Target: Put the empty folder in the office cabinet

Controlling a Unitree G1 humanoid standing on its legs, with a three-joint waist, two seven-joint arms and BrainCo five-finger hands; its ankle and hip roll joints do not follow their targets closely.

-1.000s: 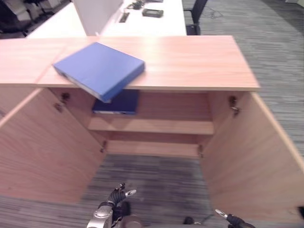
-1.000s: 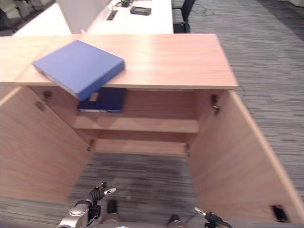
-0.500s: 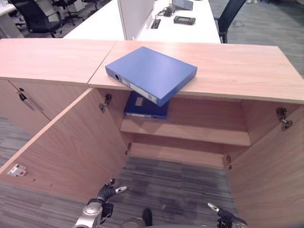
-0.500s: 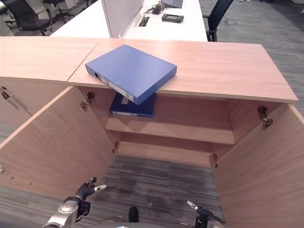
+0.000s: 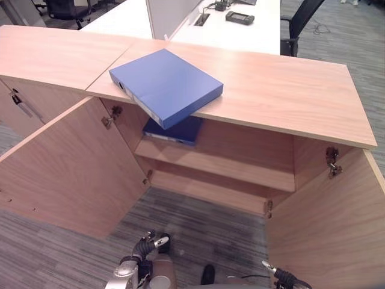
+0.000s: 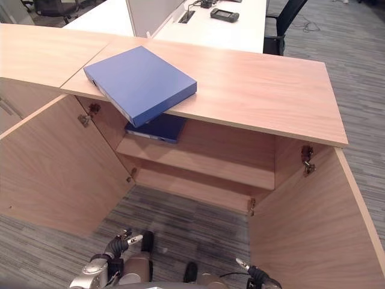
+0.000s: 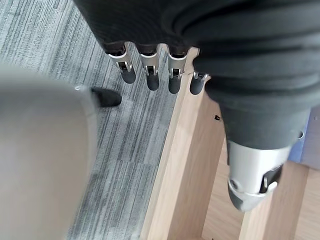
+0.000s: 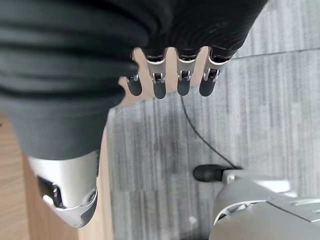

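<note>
nearest the robot, the left hand (image 5: 146,248) hangs low over the grey striped carpet (image 5: 198,229), fingers (image 7: 149,75) straight and relaxed, thumb apart, grasping nothing; its wrist view looks down past the front edge of the cabinet's bottom board (image 5: 66,162). the right hand (image 6: 251,274) hangs low on the other side, beside the right cabinet door (image 5: 331,223), fingers (image 8: 182,80) likewise straight and released, empty. both hands are well apart from the cabinet top.

the two doors stand swung wide toward the robot, leaving a strip of open carpet between them that runs up to the cabinet (image 5: 289,174) mouth. inside, a shelf (image 5: 240,171) spans the width; its right and middle parts are bare, and a dark blue folder (image 5: 174,129) lies flat at its left end.

on the cabinet top (image 5: 283,90), toward the left, lies the blue folder (image 5: 165,85), flat and turned diagonally to the front edge. its near corner overhangs that edge, above the folder on the shelf. the spine, with a round finger hole at its left end, faces the robot's front left; the long axis runs from far left to near right. the top to its right is bare wood.

beyond stands a white desk (image 5: 240,30) with a dark device (image 5: 239,17) and a divider panel (image 5: 171,15), and a black chair (image 5: 301,18).
</note>
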